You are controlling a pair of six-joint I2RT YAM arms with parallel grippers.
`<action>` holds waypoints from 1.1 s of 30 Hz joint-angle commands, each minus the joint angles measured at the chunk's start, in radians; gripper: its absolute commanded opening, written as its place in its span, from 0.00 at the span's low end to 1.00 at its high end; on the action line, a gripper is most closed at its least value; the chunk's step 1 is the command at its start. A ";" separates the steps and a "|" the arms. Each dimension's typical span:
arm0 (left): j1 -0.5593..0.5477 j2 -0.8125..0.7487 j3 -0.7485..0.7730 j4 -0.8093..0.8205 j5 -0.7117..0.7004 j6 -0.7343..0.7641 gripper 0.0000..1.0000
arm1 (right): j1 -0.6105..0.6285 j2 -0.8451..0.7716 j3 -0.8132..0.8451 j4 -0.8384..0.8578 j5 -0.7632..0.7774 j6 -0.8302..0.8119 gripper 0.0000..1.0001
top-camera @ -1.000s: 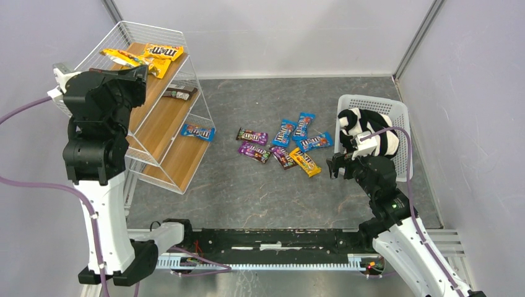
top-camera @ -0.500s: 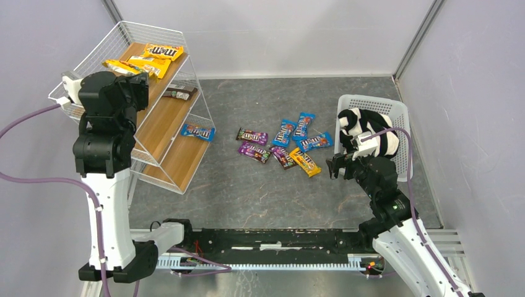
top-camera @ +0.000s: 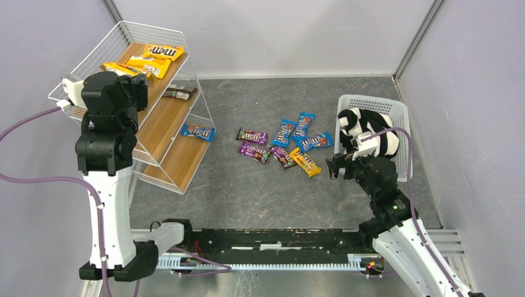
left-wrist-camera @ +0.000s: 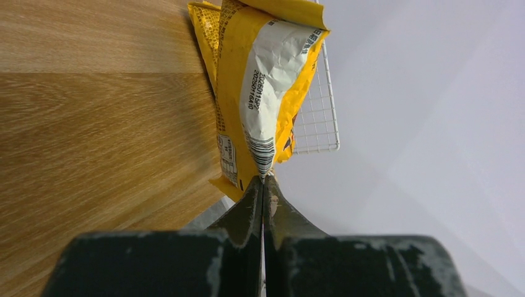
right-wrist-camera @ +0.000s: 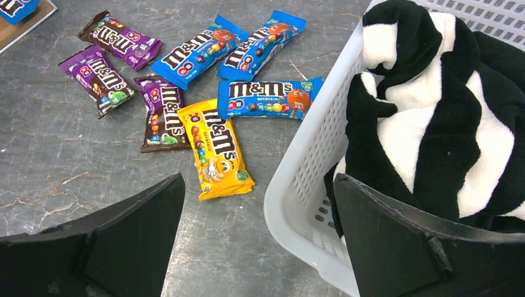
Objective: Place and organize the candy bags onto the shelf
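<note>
**Yellow bag held at the shelf's top tier**

The shelf [top-camera: 158, 120] is set at the table's [top-camera: 247, 185] left. The white basket [top-camera: 403, 120] is placed at the right, and the striped cloth [top-camera: 371, 127] is piled inside it. The left gripper [left-wrist-camera: 263, 185] is closed on the edge of a yellow candy bag [left-wrist-camera: 260, 93] over the top board, beside other yellow bags [top-camera: 158, 55]. The right gripper [right-wrist-camera: 258, 179] is held wide open and empty, just beside the basket. 7 candy bags [right-wrist-camera: 216, 148] are scattered on the table between shelf and basket. 1 brown bag [top-camera: 176, 93] is laid on the middle board and 1 blue bag [top-camera: 198, 131] on the lowest.
</note>
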 commanded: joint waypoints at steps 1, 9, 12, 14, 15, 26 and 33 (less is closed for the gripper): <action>0.018 0.015 -0.006 0.066 -0.016 -0.035 0.02 | 0.004 -0.006 0.003 0.040 -0.007 0.007 0.98; 0.034 0.017 -0.038 0.109 0.014 -0.029 0.02 | 0.004 -0.009 0.001 0.041 -0.010 0.009 0.98; 0.086 0.034 -0.042 0.109 0.073 -0.032 0.02 | 0.005 -0.005 0.001 0.043 -0.012 0.009 0.98; 0.105 0.029 -0.072 0.124 0.108 -0.041 0.02 | 0.005 -0.005 0.001 0.042 -0.012 0.009 0.98; 0.119 0.025 -0.087 0.133 0.120 -0.043 0.02 | 0.004 -0.004 0.001 0.041 -0.013 0.009 0.98; 0.242 0.014 -0.160 0.161 0.296 -0.049 0.07 | 0.005 0.004 0.001 0.043 -0.012 0.008 0.98; 0.243 -0.016 -0.133 0.152 0.303 -0.035 0.08 | 0.005 0.007 0.001 0.044 -0.014 0.008 0.98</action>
